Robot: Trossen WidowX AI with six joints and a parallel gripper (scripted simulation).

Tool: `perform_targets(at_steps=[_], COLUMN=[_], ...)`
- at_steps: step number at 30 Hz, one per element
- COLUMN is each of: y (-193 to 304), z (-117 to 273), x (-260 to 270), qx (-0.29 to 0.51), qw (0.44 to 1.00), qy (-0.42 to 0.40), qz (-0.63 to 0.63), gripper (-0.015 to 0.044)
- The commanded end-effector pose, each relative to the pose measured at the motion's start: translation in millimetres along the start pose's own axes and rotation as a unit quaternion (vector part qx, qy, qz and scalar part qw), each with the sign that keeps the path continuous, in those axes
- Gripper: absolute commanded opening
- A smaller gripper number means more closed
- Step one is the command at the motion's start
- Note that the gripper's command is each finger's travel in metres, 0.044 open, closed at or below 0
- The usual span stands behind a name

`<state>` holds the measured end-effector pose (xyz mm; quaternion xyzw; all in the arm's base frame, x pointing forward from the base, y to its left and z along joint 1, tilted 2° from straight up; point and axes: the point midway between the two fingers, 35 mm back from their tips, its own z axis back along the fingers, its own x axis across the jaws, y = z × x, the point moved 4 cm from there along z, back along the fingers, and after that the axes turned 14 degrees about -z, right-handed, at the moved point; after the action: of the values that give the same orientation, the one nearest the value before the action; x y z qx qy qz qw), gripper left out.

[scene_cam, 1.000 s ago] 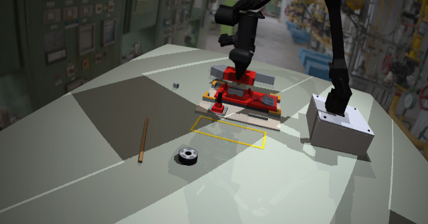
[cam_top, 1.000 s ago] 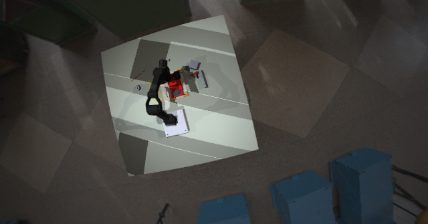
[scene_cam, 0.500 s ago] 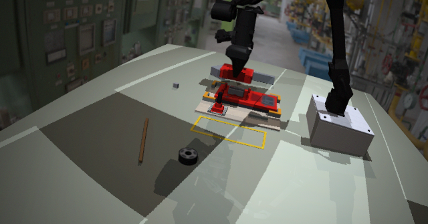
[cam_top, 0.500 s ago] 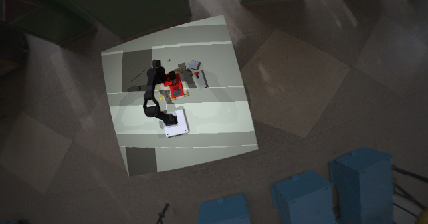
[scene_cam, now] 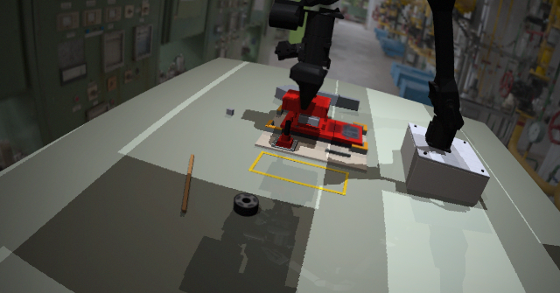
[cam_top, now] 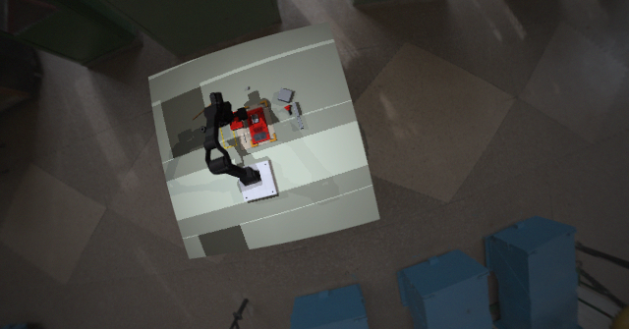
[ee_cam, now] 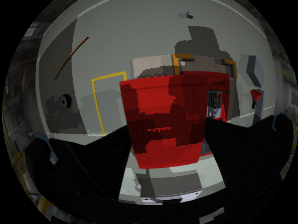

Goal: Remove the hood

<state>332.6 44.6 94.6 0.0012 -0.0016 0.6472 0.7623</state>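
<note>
My gripper (cam_top: 240,117) (scene_cam: 304,108) (ee_cam: 167,124) is shut on the red hood (cam_top: 236,123) (scene_cam: 321,102) (ee_cam: 165,107), one finger on each side. The hood is raised above the toy car (cam_top: 259,132) (scene_cam: 342,132) (ee_cam: 214,102), over its side towards the marked area. The car's red body shows an uncovered grey engine part and stands on a pale board (scene_cam: 316,152). The marked area (scene_cam: 297,182) (ee_cam: 98,107) is a yellow outline on the table beside the board. The hood and fingers hide part of the car in the wrist view.
A lever with a red base (scene_cam: 285,142) stands on the board beside the car. A black wheel (scene_cam: 246,210) and a thin orange stick (scene_cam: 187,184) (ee_cam: 70,58) lie past the marked area. A small grey cube (scene_cam: 230,111) and a grey block (cam_top: 285,94) (ee_cam: 254,70) lie farther off.
</note>
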Motion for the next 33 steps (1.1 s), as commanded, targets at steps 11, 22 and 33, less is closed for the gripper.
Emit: perform_targets(at_steps=[11,22,33], y=[21,43,51], z=[3,4,3], x=[50,88,100], qx=[0.0,0.0,-0.001], qw=[1.0,1.0,1.0], qy=[0.0,0.0,0.0], qz=[-0.001,-0.001,0.0], gripper=[0.0,0.0,0.0])
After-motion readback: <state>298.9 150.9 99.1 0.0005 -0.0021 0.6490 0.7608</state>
